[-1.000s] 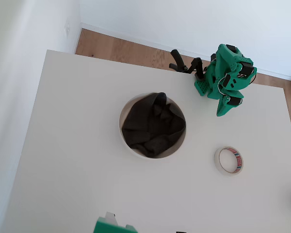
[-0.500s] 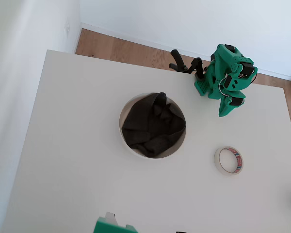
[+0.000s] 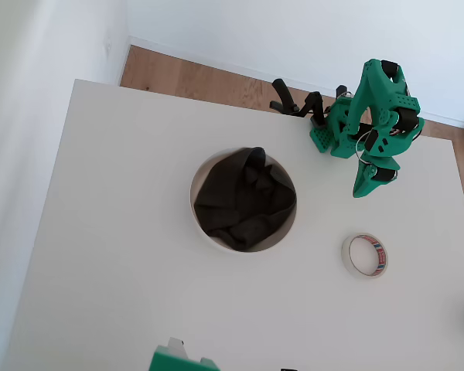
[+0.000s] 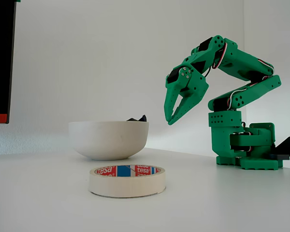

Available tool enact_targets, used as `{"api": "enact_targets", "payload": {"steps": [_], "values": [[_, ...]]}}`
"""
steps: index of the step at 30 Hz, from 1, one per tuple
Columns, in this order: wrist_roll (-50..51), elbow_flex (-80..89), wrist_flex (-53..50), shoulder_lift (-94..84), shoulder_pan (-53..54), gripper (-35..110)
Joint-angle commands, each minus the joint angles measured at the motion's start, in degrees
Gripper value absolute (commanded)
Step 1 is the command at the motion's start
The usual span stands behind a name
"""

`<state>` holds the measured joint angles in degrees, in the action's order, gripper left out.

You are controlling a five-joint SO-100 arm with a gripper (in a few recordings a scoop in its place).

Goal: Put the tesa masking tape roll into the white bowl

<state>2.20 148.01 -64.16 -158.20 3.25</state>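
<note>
The end effector [image 3: 361,188], seemingly closed, hovers apart from the tape roll [image 3: 365,256].

A white table [image 3: 116,255] stands against a white wall [image 3: 309,31], with a strip of wooden floor [image 3: 193,77] between them in the overhead view. A dark panel [image 4: 1,58] with a red lower band hangs at the fixed view's left edge.

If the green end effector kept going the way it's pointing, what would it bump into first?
Probably just the bare table. The end effector points down, raised, and the tape roll lies farther along, the white bowl off to the side. Depth is hard to judge.
</note>
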Motion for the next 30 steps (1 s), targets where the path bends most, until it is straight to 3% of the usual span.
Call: {"api": "enact_targets", "payload": {"steps": [1,11,19,30], "values": [[1.23,-5.01,6.68,10.81,-3.87,-8],[3.16,-21.09,11.07,41.84,-6.86,-4],[6.33,-25.22,10.63,42.89,-9.67,15],[7.38,-26.46,12.39,47.99,-11.51,18]]}}
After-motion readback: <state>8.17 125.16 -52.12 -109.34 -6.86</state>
